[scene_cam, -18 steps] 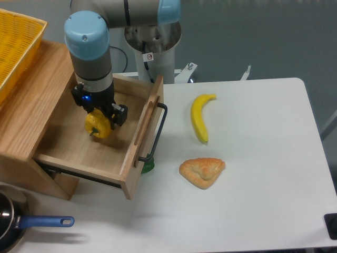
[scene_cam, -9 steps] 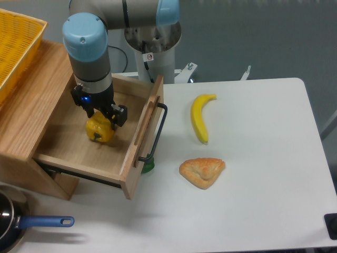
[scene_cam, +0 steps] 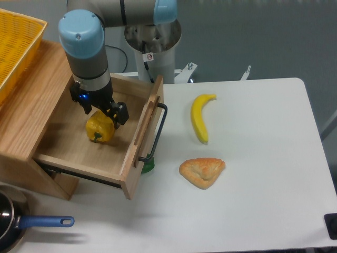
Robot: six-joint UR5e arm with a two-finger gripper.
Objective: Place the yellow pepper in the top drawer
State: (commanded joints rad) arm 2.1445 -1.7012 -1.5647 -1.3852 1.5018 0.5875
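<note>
The yellow pepper [scene_cam: 100,129] lies on the floor of the open top drawer [scene_cam: 73,150], stem towards the front. The drawer is a light-wood box pulled out of the wooden cabinet, with a black bar handle [scene_cam: 157,132] on its front panel. My gripper [scene_cam: 103,112] hangs straight down into the drawer, just above the pepper. Its jaws stand spread on either side of the pepper's top, and one black finger [scene_cam: 120,113] shows to the right. The other finger shows to the left.
A yellow banana [scene_cam: 200,117] and a pastry [scene_cam: 202,171] lie on the white table right of the drawer. A green object [scene_cam: 148,166] peeks out under the drawer front. A yellow basket [scene_cam: 13,45] stands on the cabinet. A blue-handled pan [scene_cam: 23,224] is at the front left.
The pepper came down onto the drawer floor and stayed there. My arm has since hardly moved and is still just above it.
</note>
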